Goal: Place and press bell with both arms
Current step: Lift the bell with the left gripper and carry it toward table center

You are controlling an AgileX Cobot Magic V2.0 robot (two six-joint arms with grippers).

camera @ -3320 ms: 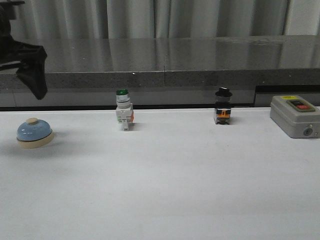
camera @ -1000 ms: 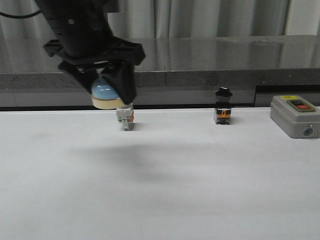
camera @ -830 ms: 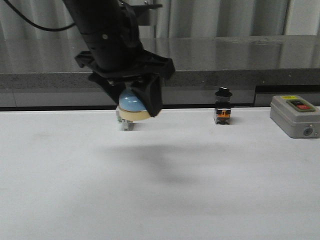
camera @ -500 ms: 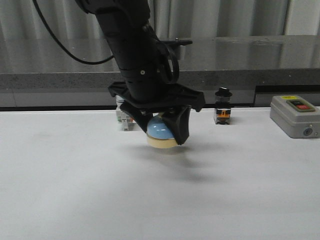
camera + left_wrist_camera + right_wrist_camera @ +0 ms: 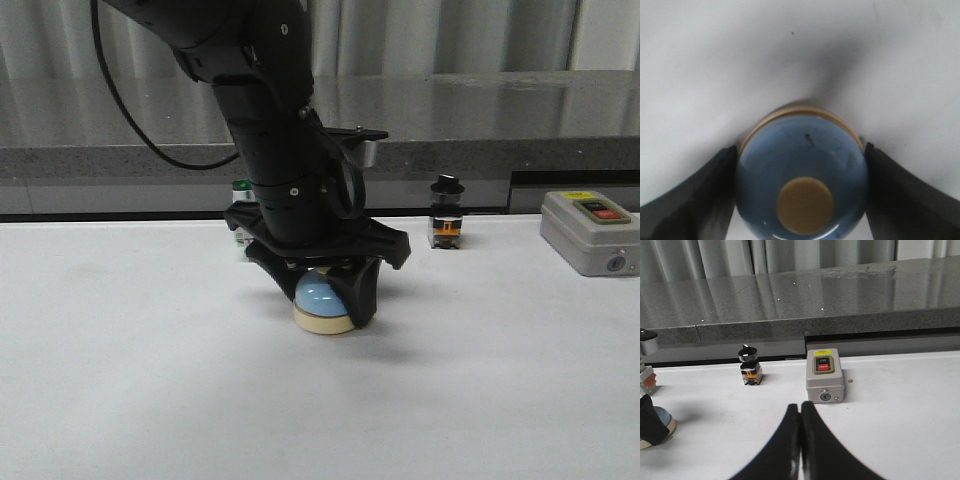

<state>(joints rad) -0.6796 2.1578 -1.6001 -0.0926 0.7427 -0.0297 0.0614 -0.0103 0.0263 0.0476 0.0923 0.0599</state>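
The light-blue dome bell [image 5: 320, 297] with cream base is at the middle of the white table, its base at or just above the surface. My left gripper [image 5: 325, 312] is shut on the bell, one black finger on each side of the dome. The left wrist view shows the bell [image 5: 802, 175] from above, its cream button up, between the fingers [image 5: 700, 200]. My right gripper [image 5: 800, 409] is shut and empty, well above the table in front of the grey box; it is out of the front view. The bell's edge [image 5: 664, 423] shows in the right wrist view.
A green-capped switch [image 5: 240, 238] stands partly hidden behind the left arm. A black-knob switch [image 5: 446, 214] and a grey box with red button [image 5: 590, 230] stand at the back right, also seen in the right wrist view [image 5: 750, 371] [image 5: 824, 375]. A grey stone ledge [image 5: 480, 150] runs behind.
My left arm has carried the bell from the table's left, up and rightward, then down to the table's middle. In the last half second it dropped slightly lower.
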